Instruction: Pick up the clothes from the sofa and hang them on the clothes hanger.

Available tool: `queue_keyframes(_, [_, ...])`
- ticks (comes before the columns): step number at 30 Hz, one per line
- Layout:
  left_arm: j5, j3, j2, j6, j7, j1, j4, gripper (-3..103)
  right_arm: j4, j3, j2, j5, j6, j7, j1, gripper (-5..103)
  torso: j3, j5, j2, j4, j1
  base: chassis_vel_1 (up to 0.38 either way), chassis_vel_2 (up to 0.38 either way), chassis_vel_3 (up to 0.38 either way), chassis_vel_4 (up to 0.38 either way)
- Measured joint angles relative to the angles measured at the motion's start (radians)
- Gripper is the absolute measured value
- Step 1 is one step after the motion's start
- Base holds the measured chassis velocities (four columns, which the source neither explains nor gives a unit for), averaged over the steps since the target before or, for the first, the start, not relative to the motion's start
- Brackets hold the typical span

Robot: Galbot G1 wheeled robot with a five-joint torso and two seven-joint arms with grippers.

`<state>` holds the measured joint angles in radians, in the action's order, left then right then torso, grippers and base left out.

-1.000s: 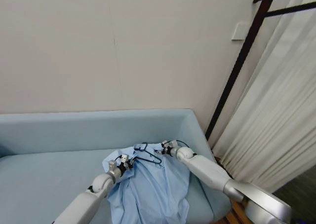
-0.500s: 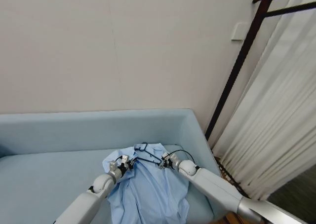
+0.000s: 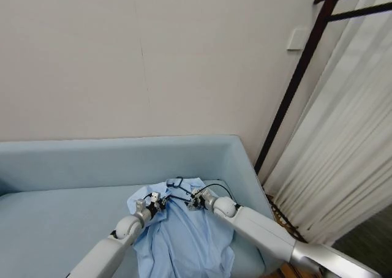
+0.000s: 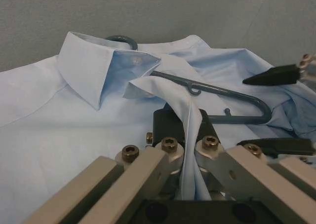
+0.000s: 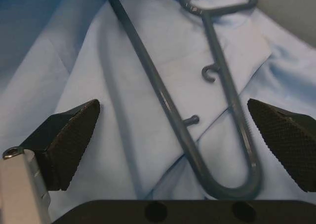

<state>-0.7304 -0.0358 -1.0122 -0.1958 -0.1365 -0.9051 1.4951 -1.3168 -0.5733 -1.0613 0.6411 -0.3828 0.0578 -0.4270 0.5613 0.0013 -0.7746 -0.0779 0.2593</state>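
Garment: light blue collared shirt (image 3: 184,229) lies crumpled on pale blue fabric sofa (image 3: 73,161), beneath both grippers. Slim dark grey plastic hanger (image 5: 160,86) rests at its neck, looped shoulder end between spread fingers of right gripper (image 3: 195,200). Left gripper (image 3: 154,202) pinches shirt's front edge. Risk: right fingers closing trap cloth with hanger bar. Since a second ago, right gripper has shifted toward left gripper.

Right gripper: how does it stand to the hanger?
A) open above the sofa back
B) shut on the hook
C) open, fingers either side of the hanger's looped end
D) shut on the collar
C: the right gripper has its fingers wide apart with the looped end of the hanger between them on the shirt; the left gripper is shut on a shirt fold.
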Motion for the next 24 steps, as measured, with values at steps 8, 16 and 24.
queue_keyframes(8, [-0.005, -0.006, 0.013, 0.0, 0.0, -0.003, 0.018, 0, 0.113, 0.024, -0.046, 0.066, 0.0, -0.013, 0.009, 87, 0.0, 0.0, 0.0, 0.0001, 0.0, 0.0, 0.0, 0.0, 0.0])
queue_keyframes(16, [-0.009, -0.007, 0.014, 0.0, -0.006, -0.004, 0.015, 0, 0.209, 0.022, -0.065, 0.012, 0.021, 0.027, 0.049, 86, 0.0, 0.0, 0.0, -0.0001, 0.0, 0.0, 0.0, 0.0, 0.0])
queue_keyframes(24, [-0.009, -0.007, 0.007, 0.001, -0.011, -0.007, 0.01, 0, 0.318, 0.03, -0.11, -0.011, 0.047, 0.045, 0.109, 86, 0.0, 0.0, 0.0, 0.0, 0.0, 0.0, 0.0, 0.0, 0.0])
